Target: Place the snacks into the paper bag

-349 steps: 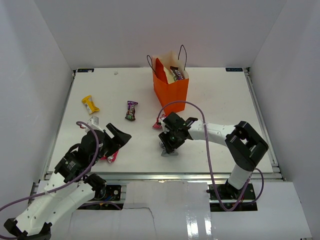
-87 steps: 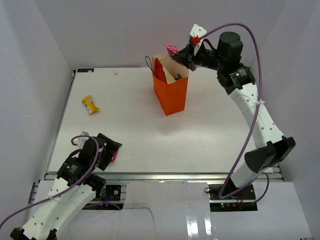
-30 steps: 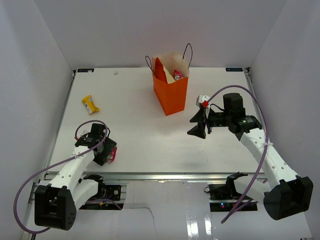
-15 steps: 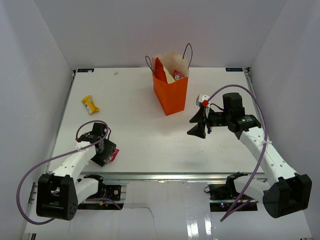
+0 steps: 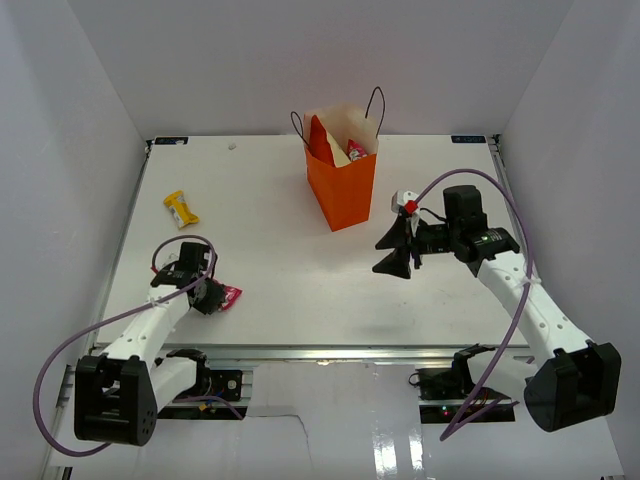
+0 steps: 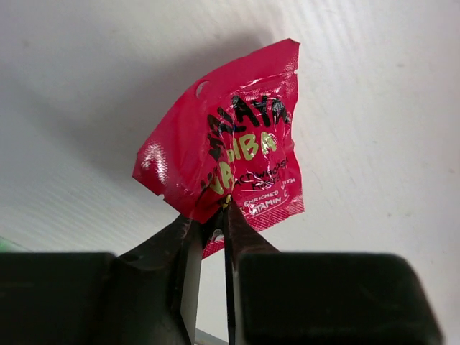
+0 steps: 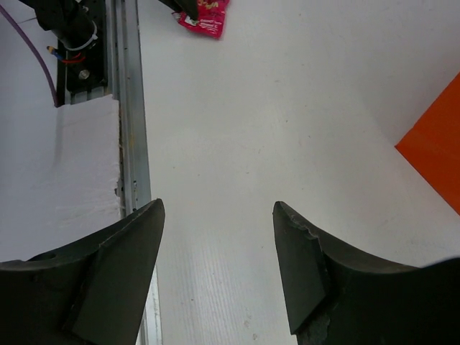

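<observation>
Left wrist shows your left gripper [image 6: 208, 215] pinching the packet [image 6: 230, 151]. Lift it toward the bag [image 5: 342, 195], two o'clock; right gripper [image 7: 215, 208] gapes.

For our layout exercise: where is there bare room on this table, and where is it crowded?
Bare: the white table's middle, between the upright orange paper bag, the crinkly pink packet in the left gripper and the open right gripper. Crowded: only the near-left corner.

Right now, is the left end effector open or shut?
Shut: the left end effector pinches the pink packet by its lower edge in the left wrist view.
</observation>
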